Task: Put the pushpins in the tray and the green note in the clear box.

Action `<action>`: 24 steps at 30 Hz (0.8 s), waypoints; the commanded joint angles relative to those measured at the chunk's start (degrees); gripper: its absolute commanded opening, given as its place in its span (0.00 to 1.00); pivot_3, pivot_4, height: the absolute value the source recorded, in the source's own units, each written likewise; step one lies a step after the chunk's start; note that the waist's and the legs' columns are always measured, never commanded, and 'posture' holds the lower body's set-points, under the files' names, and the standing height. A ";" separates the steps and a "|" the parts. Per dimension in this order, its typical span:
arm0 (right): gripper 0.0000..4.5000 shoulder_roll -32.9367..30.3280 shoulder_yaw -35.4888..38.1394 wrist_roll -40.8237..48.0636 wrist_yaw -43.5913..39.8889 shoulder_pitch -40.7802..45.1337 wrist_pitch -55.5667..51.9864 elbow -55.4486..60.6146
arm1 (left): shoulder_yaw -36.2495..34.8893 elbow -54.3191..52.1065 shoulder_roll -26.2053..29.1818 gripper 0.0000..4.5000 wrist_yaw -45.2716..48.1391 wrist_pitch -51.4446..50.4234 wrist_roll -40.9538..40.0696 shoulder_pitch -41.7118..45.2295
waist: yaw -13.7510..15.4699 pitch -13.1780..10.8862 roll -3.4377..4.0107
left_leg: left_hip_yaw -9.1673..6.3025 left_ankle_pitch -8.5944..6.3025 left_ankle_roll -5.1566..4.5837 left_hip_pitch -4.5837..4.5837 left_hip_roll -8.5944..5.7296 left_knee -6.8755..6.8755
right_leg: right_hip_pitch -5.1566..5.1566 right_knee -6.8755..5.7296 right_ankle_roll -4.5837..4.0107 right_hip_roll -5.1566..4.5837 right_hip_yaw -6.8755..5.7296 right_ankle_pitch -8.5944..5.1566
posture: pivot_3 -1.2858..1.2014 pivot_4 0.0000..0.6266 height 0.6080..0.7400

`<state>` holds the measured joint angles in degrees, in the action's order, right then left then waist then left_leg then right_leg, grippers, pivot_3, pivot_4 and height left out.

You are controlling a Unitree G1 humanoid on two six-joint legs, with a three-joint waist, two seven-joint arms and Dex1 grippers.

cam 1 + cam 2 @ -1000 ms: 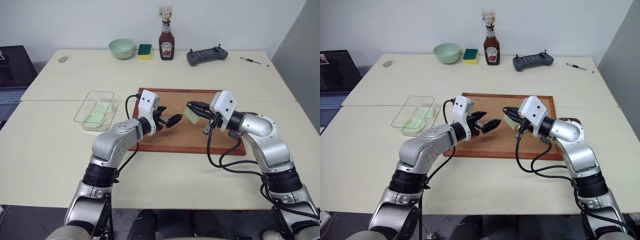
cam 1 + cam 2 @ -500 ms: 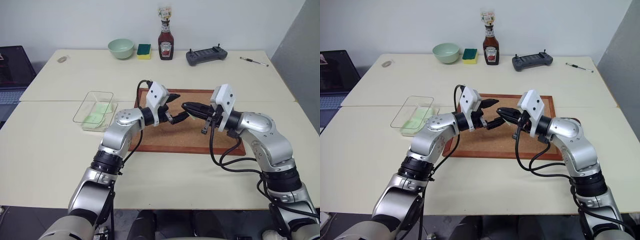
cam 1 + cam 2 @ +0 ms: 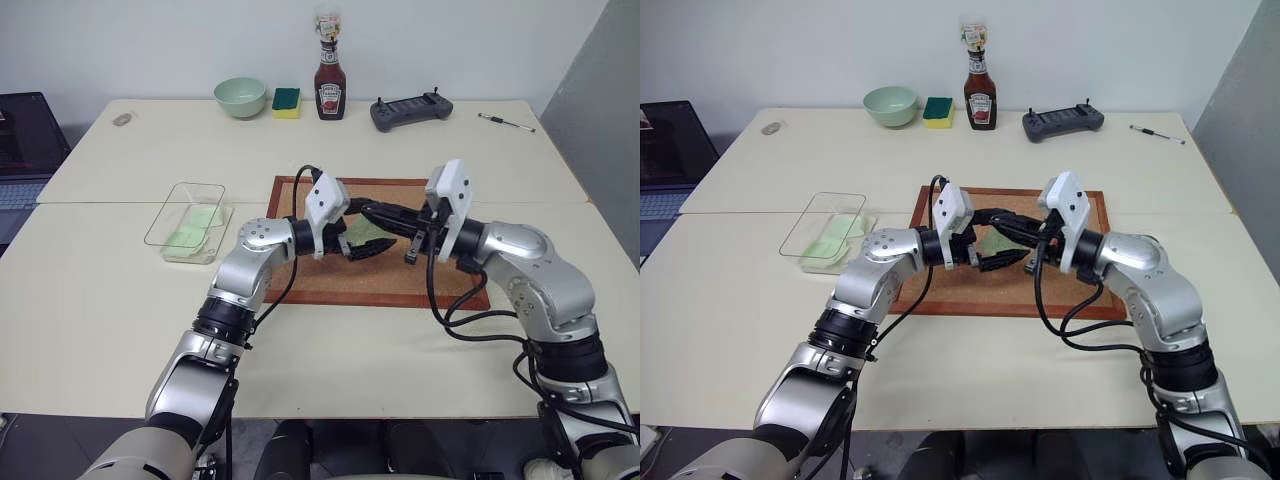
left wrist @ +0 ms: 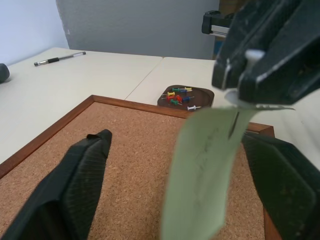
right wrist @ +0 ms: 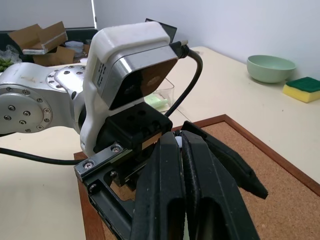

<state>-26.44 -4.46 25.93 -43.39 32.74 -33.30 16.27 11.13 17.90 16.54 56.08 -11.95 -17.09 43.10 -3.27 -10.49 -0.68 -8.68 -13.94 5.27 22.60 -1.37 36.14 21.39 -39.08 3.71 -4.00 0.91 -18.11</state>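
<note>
Right gripper (image 3: pixel 372 210) pinches the green note (image 4: pixel 202 172) by its top edge above the corkboard (image 3: pixel 330 283); left gripper (image 4: pixel 190 200) straddles the hanging note, jaws wide, not touching; pins sit in the tray (image 4: pixel 186 96)

Corkboard (image 3: pixel 330 275): rough, grainy cork showing matt, framed in smooth reddish wood.
Note (image 4: pixel 202 170): thin pale green paper, hanging matt and slightly curled.
Box (image 3: pixel 187 215): clear glossy plastic, catching light at its rim.
Tray (image 4: pixel 186 96): dark brown, smooth, looking faintly glossy.
Counter (image 3: pixel 110 290): cream laminate, lying smooth and matt.
Jaws: black plastic, showing finely textured and matt.
Bowl (image 3: pixel 240 97): pale green, looking smooth and glazed.
</note>
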 commanded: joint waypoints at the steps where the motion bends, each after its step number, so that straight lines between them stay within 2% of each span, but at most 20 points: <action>1: 0.00 -0.27 1.52 1.07 0.37 1.67 -0.13 2.24 | -2.06 -1.89 0.67 0.77 1.87 -2.00 -1.97 0.58 | -0.02 0.00 0.00 | 0.00 0.00 0.00 0.00 0.00 0.00 | 0.00 0.00 0.00 0.00 0.00 0.00 | 0.52 0.24 1.00; 5: 0.00 -0.24 1.64 1.09 0.34 1.90 -0.22 2.00 | -2.51 -3.12 1.06 0.61 3.26 -4.68 -3.11 0.18 | -0.03 0.00 0.00 | 0.00 0.00 0.00 0.00 0.00 0.00 | 0.00 -0.01 0.00 0.00 0.00 0.00 | 0.52 0.24 1.00; 8: 0.00 -0.21 1.69 1.06 0.29 1.94 -0.18 1.90 | -2.51 -4.21 1.28 0.45 4.23 -6.33 -3.58 -0.22 | -0.03 0.00 0.00 | -0.01 0.00 0.00 0.00 0.00 0.00 | 0.00 -0.01 0.00 0.00 -0.01 0.00 | 0.52 0.24 1.00; 13: 0.00 -0.32 1.72 0.87 0.09 1.75 0.09 1.77 | -2.49 -6.24 1.68 0.28 5.69 -9.47 -4.95 -0.88 | -0.05 0.00 0.00 | -0.01 0.00 0.00 0.00 0.00 0.00 | 0.00 -0.01 0.00 0.00 0.00 0.00 | 0.52 0.24 1.00; 19: 0.00 -0.41 1.59 0.47 -0.07 1.58 0.69 1.69 | -2.54 -7.58 2.26 0.02 6.64 -11.61 -5.40 -1.27 | -0.05 0.00 0.00 | -0.01 0.00 0.00 0.00 0.00 0.00 | 0.00 -0.01 0.00 0.00 0.00 0.00 | 0.52 0.24 1.00; 24: 0.00 -0.16 1.69 0.72 0.39 1.53 0.26 1.66 | -2.89 -7.39 2.14 0.00 5.67 -11.88 -5.26 -1.27 | -0.04 0.00 0.00 | -0.01 0.00 0.00 0.00 0.00 0.00 | 0.00 -0.01 0.00 0.00 0.00 0.00 | 0.52 0.24 1.00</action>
<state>-26.51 -4.28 25.93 -43.43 33.22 -33.52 16.26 9.51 12.15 18.75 62.03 -24.01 -21.67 41.63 -3.31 -10.49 -0.68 -8.69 -13.94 5.27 22.59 -1.37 36.14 21.39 -39.09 3.71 -4.00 0.91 -18.11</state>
